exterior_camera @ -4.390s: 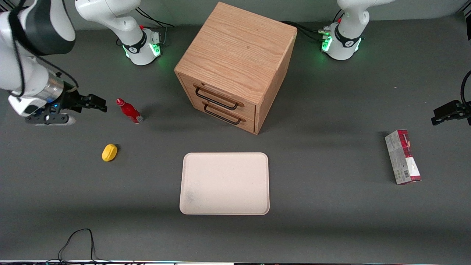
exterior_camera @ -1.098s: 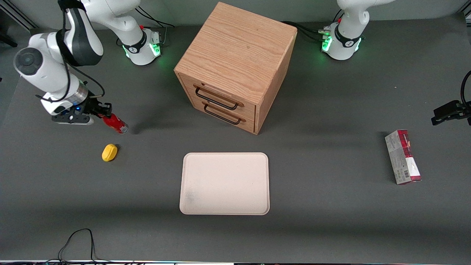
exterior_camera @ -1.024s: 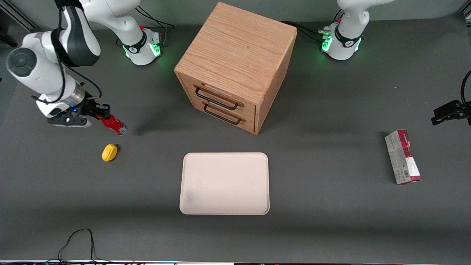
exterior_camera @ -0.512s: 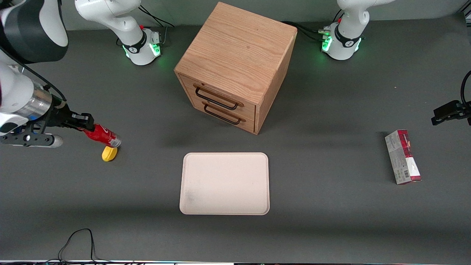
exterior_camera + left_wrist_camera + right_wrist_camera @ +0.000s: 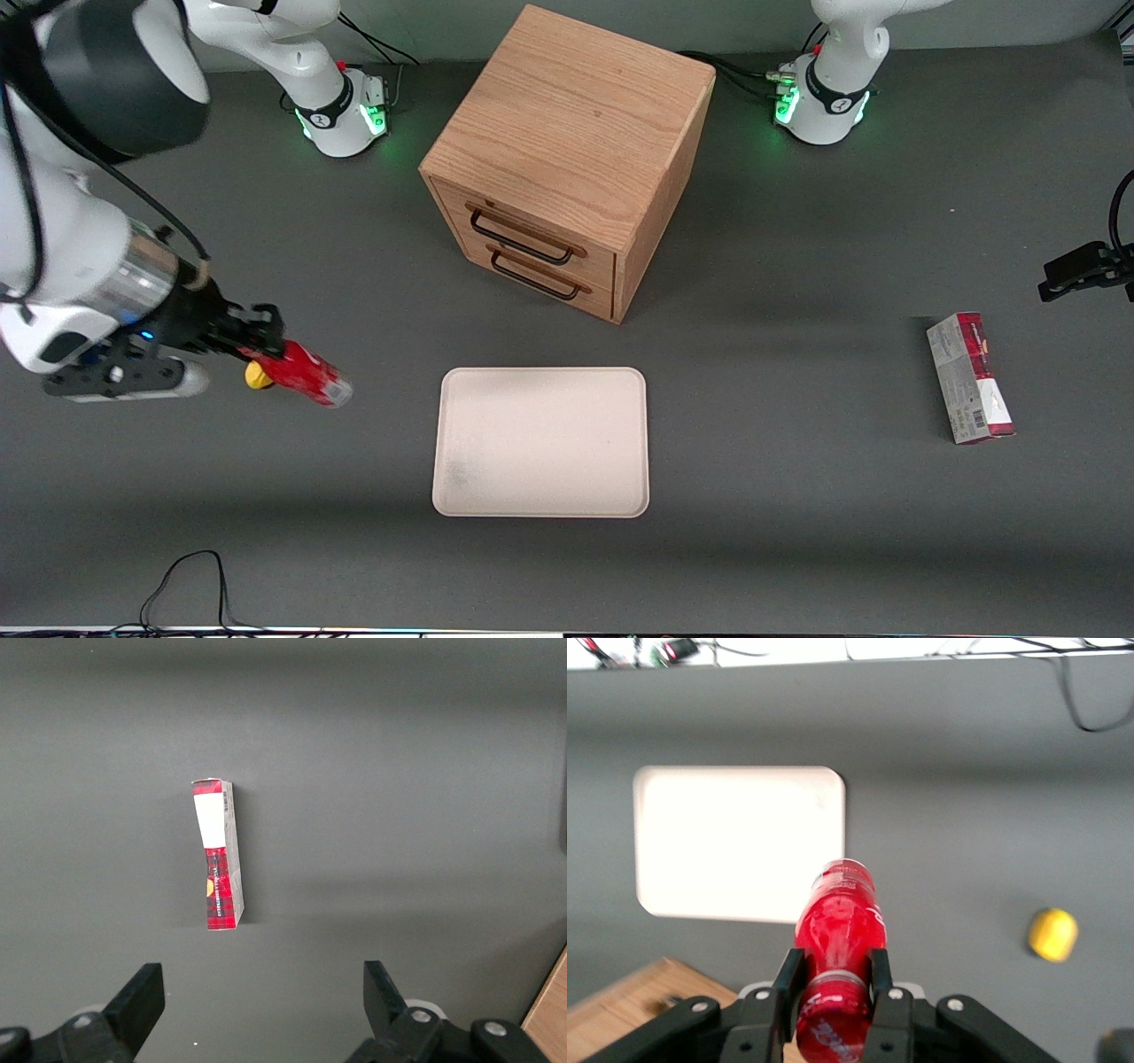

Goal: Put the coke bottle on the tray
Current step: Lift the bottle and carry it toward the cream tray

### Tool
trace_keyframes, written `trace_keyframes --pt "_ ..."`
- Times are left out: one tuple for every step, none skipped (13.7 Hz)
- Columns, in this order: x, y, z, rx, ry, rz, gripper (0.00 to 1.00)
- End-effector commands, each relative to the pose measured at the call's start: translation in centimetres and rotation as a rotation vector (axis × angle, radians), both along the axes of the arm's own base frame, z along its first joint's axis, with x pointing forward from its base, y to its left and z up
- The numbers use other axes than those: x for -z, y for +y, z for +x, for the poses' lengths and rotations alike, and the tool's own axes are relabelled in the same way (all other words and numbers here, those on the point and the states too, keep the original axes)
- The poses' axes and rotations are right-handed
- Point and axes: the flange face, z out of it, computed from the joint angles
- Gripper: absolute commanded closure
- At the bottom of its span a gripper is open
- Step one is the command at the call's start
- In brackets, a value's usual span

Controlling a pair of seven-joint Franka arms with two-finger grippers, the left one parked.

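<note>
My right gripper (image 5: 263, 347) is shut on the coke bottle (image 5: 306, 377), a small red bottle held lying level above the table with its silvery base pointing at the tray. In the right wrist view the black fingers (image 5: 788, 979) clamp the coke bottle (image 5: 840, 926) near its neck. The tray (image 5: 540, 441), pale cream with rounded corners, lies flat on the grey table in front of the drawer cabinet, beside the bottle and apart from it. It also shows in the right wrist view (image 5: 735, 842).
A wooden drawer cabinet (image 5: 567, 159) stands farther from the front camera than the tray. A yellow lemon-shaped object (image 5: 255, 378) lies under the gripper, partly hidden. A red-and-grey box (image 5: 969, 378) lies toward the parked arm's end, also in the left wrist view (image 5: 218, 855).
My gripper closed on the bottle, lifted it off the table, and has carried it nearer the front camera and toward the tray, passing over the lemon-shaped object.
</note>
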Motion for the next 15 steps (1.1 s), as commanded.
trace_keyframes --pt "4.1 3.5 2.8 0.027 -0.034 0.017 1.0" --pt "6.6 5.1 3.3 0.007 -0.03 -0.012 1.0" --pt "9.2 7.1 3.8 0.004 -0.037 -0.036 1.0" --pt "11.7 8.3 4.4 0.011 -0.053 -0.06 1.0" --pt "14.1 8.8 5.3 0.007 -0.07 -0.07 1.0" --pt "15.6 9.2 5.7 0.005 -0.078 -0.065 1.0" --pt "17.1 9.3 6.1 0.002 -0.077 -0.062 1.0" --pt "18.2 9.3 6.3 0.001 -0.075 -0.062 1.0" --pt "19.6 9.4 6.5 -0.001 -0.07 -0.066 1.0" --pt "20.5 9.2 6.6 -0.001 -0.065 -0.069 1.0" --pt "21.8 9.2 6.7 -0.001 -0.066 -0.066 1.0" --pt "23.1 9.4 6.8 0.0 -0.076 -0.058 1.0" --pt "24.2 9.6 6.7 -0.004 -0.085 -0.052 1.0" --pt "25.0 9.7 6.7 -0.007 -0.088 -0.05 1.0" --pt "25.8 9.7 6.8 -0.008 -0.084 -0.052 1.0"
